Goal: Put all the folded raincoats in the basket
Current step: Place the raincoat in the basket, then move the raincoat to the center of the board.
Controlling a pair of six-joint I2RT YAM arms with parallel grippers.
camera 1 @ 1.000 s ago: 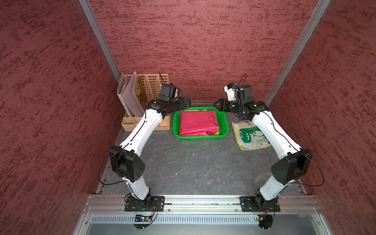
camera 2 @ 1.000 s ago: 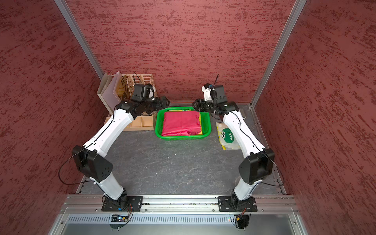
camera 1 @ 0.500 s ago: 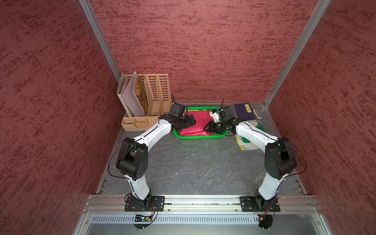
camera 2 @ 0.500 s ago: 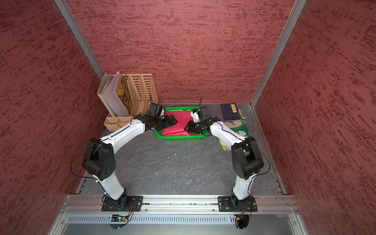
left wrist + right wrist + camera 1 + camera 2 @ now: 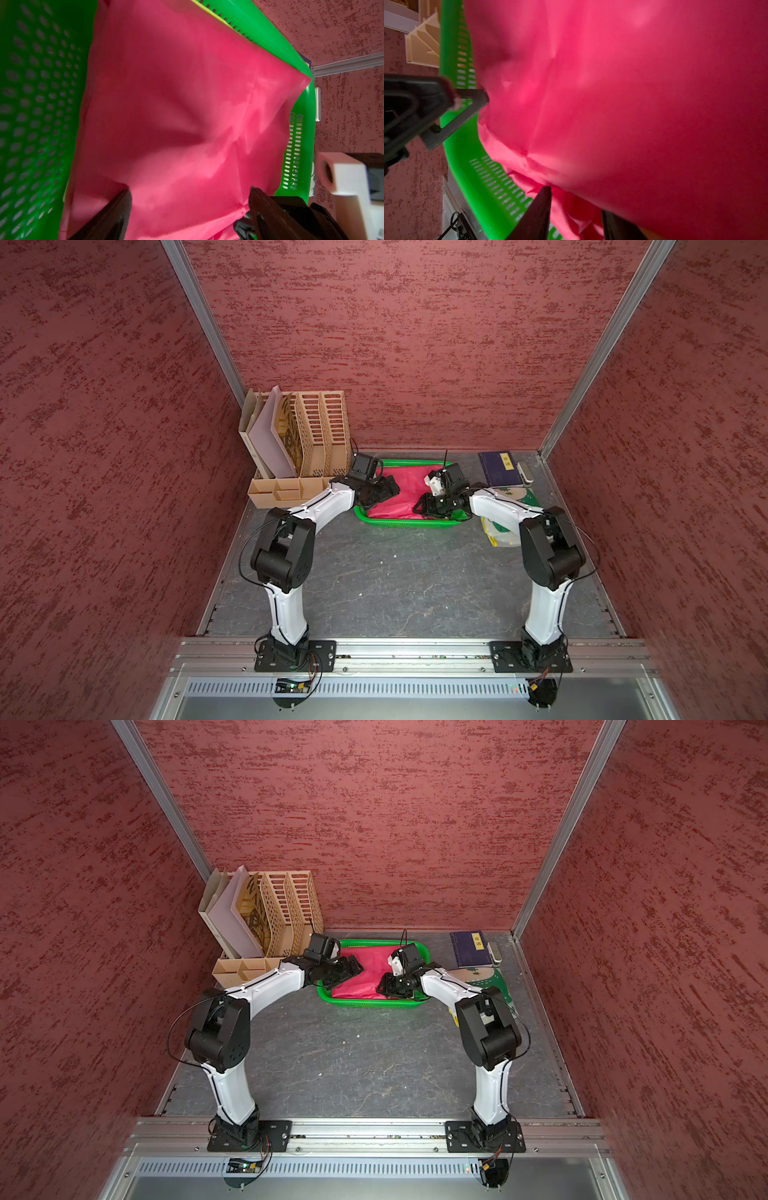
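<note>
The left gripper (image 5: pixel 190 189) stands wide apart over the pink raincoat (image 5: pixel 405 489), clamping nothing. The right gripper (image 5: pixel 576 200) is half spread with a fabric fold between its jaws (pinched or not, I cannot tell). The raincoat lies inside the green basket (image 5: pixel 399 524) at twelve o'clock on the grey table (image 5: pixel 395 580); tan organizer (image 5: pixel 320 431) at ten o'clock, red textured walls (image 5: pixel 395 344) around

Left arm (image 5: pixel 328 502) and right arm (image 5: pixel 498 506) reaching inward, left fingers (image 5: pixel 112 214) wide apart, right fingers (image 5: pixel 537 214) closer together
</note>
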